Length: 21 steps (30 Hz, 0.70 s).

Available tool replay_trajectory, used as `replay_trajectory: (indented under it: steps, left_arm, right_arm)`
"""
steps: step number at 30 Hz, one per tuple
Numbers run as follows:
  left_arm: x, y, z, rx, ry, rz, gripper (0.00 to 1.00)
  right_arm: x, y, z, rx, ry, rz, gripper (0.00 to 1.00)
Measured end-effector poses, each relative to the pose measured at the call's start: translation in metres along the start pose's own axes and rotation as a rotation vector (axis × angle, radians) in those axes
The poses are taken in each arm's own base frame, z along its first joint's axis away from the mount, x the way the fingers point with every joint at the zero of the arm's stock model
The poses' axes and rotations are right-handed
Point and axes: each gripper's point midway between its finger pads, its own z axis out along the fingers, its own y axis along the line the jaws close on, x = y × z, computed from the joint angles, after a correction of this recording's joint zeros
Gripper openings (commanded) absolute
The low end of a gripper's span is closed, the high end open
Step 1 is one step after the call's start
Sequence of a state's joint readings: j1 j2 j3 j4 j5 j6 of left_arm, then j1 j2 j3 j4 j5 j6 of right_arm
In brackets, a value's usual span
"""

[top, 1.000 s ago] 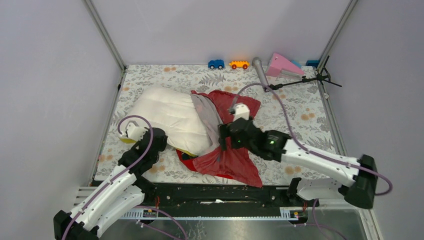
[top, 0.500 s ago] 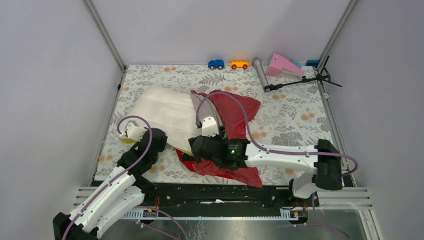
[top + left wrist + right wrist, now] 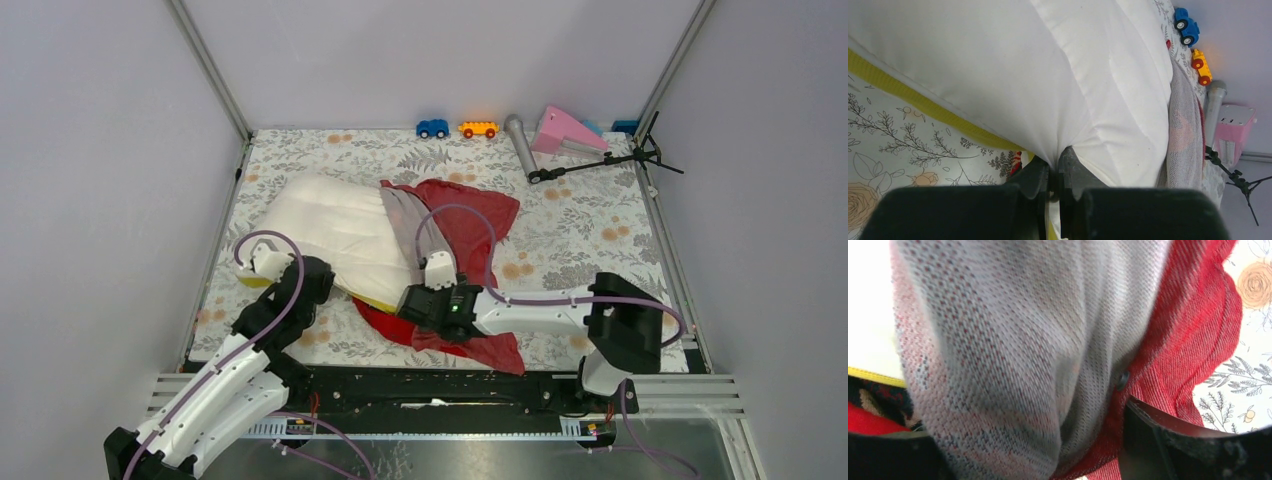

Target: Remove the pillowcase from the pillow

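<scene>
**Pillowcase half off, pillow gripped**

The red fabric pillowcase with its grey inner band is seen bunched over the right end of the puffy white quilted pillow, which lies left of centre on the floral table cover. The grey band appears to be between the right gripper's closing fingers, though the fingertips are hidden by cloth. The pillow's yellow-edged near side is pinched by the left gripper, its fingers nearly together.

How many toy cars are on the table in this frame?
2. A blue toy car and an orange-yellow toy car sit side by side at the table's far edge, the blue one to the left. The pillowcase might hide others.
</scene>
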<state>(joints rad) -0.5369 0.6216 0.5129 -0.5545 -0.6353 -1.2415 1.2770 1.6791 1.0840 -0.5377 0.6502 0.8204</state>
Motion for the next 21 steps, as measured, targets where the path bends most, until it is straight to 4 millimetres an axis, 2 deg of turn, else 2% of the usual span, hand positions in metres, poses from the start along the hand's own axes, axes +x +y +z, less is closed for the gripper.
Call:
replay_trajectory:
  steps: [4,6,10,16,21]
  left_arm:
    - [-0.003,-0.006,-0.004,0.011,0.007,0.005,0.0]
    - [-0.005,-0.01,-0.007,0.019,0.008,0.002,0.0]
    - [-0.009,-0.015,-0.01,0.028,0.006,-0.005,0.0]
    - [-0.024,-0.008,-0.014,-0.009,-0.059,-0.02,0.0]
    - [-0.043,0.003,-0.019,-0.074,-0.135,-0.04,0.0]
  right_arm:
    - [-0.002,-0.022,0.003,-0.011,0.0,0.106,0.33]
    - [-0.007,-0.045,0.005,-0.005,-0.007,0.188,0.23]
    - [-0.02,-0.099,0.01,0.021,-0.052,0.363,0.16]
    - [-0.019,-0.174,0.007,0.107,-0.105,0.507,0.02]
    - [-0.017,-0.214,-0.002,0.191,-0.137,0.555,0.01]
